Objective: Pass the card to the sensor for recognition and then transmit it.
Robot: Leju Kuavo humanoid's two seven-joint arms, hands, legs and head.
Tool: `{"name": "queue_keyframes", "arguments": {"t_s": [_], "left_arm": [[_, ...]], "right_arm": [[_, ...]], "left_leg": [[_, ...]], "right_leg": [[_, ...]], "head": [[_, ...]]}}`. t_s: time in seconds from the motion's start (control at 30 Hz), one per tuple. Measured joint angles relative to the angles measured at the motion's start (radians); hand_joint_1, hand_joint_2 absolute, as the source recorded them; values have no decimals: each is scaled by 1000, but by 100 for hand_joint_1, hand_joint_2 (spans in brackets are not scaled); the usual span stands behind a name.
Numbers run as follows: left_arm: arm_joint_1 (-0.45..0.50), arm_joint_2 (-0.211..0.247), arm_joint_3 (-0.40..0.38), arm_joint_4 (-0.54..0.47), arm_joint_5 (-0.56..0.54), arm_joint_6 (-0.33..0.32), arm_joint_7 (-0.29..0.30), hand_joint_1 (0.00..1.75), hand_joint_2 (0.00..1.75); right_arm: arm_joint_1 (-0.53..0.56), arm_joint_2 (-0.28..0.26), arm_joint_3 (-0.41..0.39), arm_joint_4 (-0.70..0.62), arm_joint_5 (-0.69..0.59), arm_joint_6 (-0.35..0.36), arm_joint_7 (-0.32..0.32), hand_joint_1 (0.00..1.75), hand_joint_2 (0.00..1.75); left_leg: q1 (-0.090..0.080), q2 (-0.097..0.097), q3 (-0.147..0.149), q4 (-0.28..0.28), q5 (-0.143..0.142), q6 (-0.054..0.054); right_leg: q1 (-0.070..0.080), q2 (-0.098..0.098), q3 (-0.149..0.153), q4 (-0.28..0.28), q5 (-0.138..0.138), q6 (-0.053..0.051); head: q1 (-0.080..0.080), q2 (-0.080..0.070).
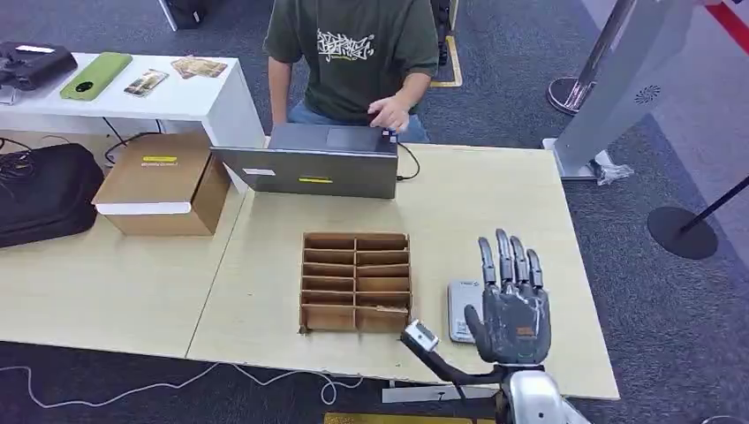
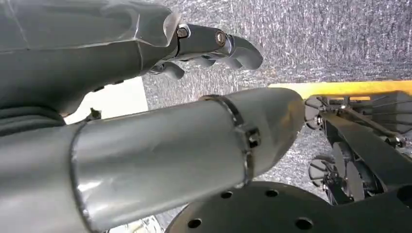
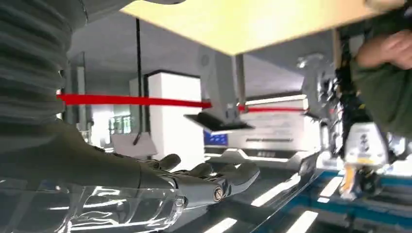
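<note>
The right hand (image 1: 512, 300) is hovering over the near right part of the light wooden table (image 1: 495, 203), back toward the camera, fingers straight and slightly spread, holding nothing. It is covering the right part of a small grey sensor (image 1: 461, 309) lying flat on the table just right of the cardboard divider box (image 1: 356, 281). The box's compartments are looking shadowed, and whether any card is sitting in them cannot be told; no card is plainly showing anywhere on the table. In the right wrist view the same hand (image 3: 194, 182) is stretching out flat with nothing between its fingers.

The left hand (image 2: 214, 48) is hanging over grey carpet in its wrist view, fingers loosely extended with nothing in them; much of it is being hidden by the arm's own silver tube.

At the far edge of the table a person in a dark green shirt (image 1: 353, 53) is sitting, cut off at the top of the frame, one hand (image 1: 389, 113) raised just over a grey laptop (image 1: 318, 159). A cardboard carton (image 1: 163, 181) is standing at the far left.
</note>
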Motion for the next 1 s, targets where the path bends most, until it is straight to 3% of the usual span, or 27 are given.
{"name": "queue_keyframes", "arguments": {"t_s": [0.17, 0.43, 0.73, 1.0], "left_arm": [[1, -4, 4, 0, 2, 0, 0, 0, 0], [0, -4, 3, 0, 9, 6, 1, 0, 0], [0, -5, 4, 0, 22, 6, 3, 0, 0], [-4, -5, 3, 0, 29, 6, 22, 0, 0]], "right_arm": [[17, 53, 82, 2, 0, 76, 2, 0, 175], [37, 106, 109, 10, 0, 120, -33, 0, 175], [45, 183, 90, 68, 0, 29, -157, 0, 175], [13, 314, -2, 214, 0, -54, -331, 0, 175]], "left_leg": [[0, 0, 0, 0, 0, 0], [0, 0, 0, 0, 0, 0], [0, 0, 0, 0, 0, 0], [0, 0, 1, 0, 0, -1]], "right_leg": [[0, 0, 0, 0, -1, -1], [0, 0, 0, 0, -1, -1], [0, 0, 0, 0, -1, -1], [0, 0, 0, 1, -1, -1]], "head": [[0, 0], [0, 0], [0, 0], [0, 0]]}}
